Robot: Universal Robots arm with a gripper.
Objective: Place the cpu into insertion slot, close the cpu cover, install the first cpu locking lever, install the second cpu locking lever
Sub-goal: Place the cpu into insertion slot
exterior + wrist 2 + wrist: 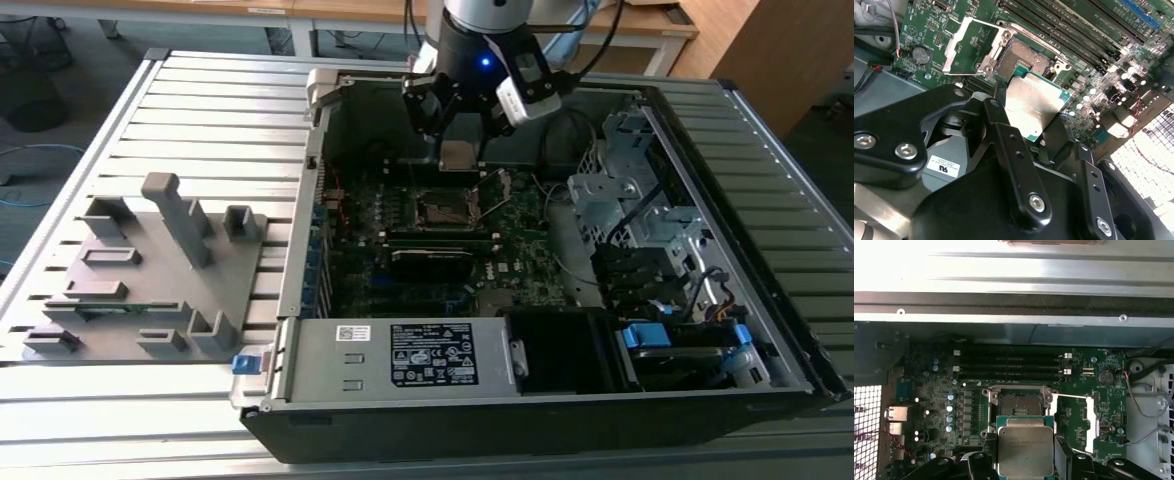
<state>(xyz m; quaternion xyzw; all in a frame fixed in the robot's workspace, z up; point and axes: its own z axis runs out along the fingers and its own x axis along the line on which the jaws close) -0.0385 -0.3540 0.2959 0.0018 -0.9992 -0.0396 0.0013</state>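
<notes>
An open computer case point(316, 150) lies on the worktop point(200, 90), with a rack point(147, 270) beside it on the exterior view's left. Inside, above the board point(939, 390), the chip point(1024, 450) sits between the fingers point(1009, 145), near the socket point(1018, 402) but not in it. The cover point(989, 62) lies swung open beside the socket. Memory slots point(1009, 365) run along a neighbouring side.

Arm point(483, 25): one, entering at the top of the exterior view, wrist pointing steeply down.
End effector point(459, 140): facing downward; two black fingers point(1004, 135) clamped against opposite edges of the cpu point(1034, 102), carrying it flat.
</notes>
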